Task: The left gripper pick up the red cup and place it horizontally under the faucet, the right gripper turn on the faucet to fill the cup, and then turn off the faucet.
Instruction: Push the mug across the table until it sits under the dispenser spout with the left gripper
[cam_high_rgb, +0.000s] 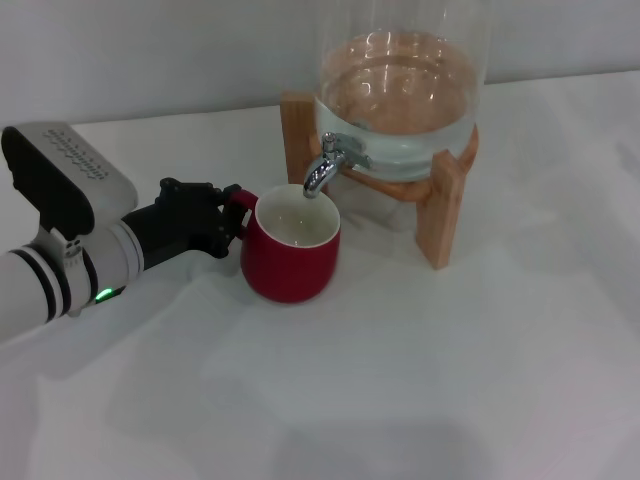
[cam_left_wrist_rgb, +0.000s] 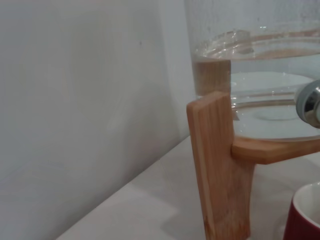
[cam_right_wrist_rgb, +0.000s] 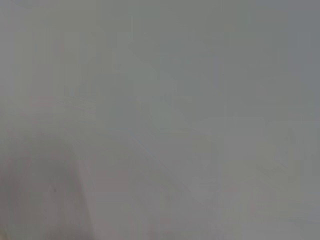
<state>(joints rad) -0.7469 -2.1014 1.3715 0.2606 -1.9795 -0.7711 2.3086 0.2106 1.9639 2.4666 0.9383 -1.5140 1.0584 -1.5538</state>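
Water stands in the clear glass dispenser (cam_high_rgb: 400, 100), which sits on its wooden stand (cam_high_rgb: 445, 205) near the far edge of the white table (cam_high_rgb: 400, 380), somewhat right of the middle. The faucet (cam_high_rgb: 328, 165) juts from the dispenser's front, its chrome spout turned down towards the table.

The red cup (cam_high_rgb: 291, 248) stands upright on the table just in front of the stand, its open cream-white mouth directly below the spout tip, with a small gap between the two. Its loop handle points towards the table's left edge.

The left gripper (cam_high_rgb: 232, 222) reaches in from the left edge, level with the cup. Its black fingers are closed around the handle, grasping the cup while the cup's base rests on the table. The green light shows on the underside of the white-grey arm behind it.

The left wrist view looks past one leg of the wooden stand towards the back wall, with the waterline in the glass above, a sliver of the chrome faucet (cam_left_wrist_rgb: 312, 102) and the cup's rim (cam_left_wrist_rgb: 305, 215) at the frame's border.

The right gripper shows in no view; its wrist camera gives only a featureless grey field.
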